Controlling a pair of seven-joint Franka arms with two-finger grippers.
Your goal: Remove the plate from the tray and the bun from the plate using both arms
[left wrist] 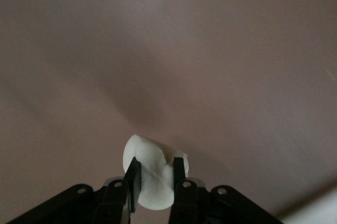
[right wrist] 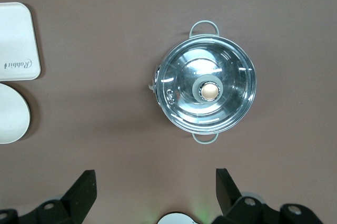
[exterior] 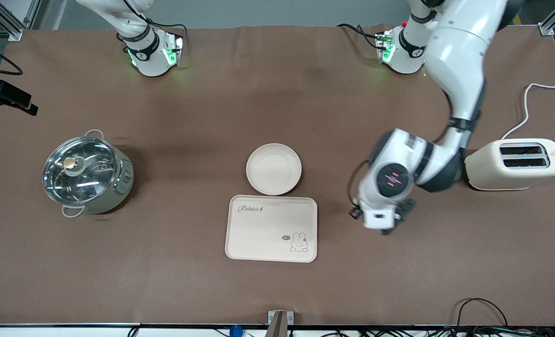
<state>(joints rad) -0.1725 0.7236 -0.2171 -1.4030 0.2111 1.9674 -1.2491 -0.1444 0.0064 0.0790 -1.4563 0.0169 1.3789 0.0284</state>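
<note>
While the small pale cream bun (left wrist: pixel 150 179) is being let go by the opening left pincer (left wrist: pixel 156 183) over bare brown worktop (exterior: pixel 399 271) between the cream rectangular tray (exterior: pixel 271 228) and white toaster (exterior: pixel 514 164), a gentle set-down is being called for. The right pincer (right wrist: pixel 152 190) is waiting wide open and empty above the lidded steel pot (right wrist: pixel 206 89). The round cream plate (exterior: pixel 273 169) is lying empty beside the tray.

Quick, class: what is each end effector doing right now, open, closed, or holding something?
Left end effector: opening, letting go of the bun, above bare table.
Right end effector: open, holding nothing, high above the pot.
</note>
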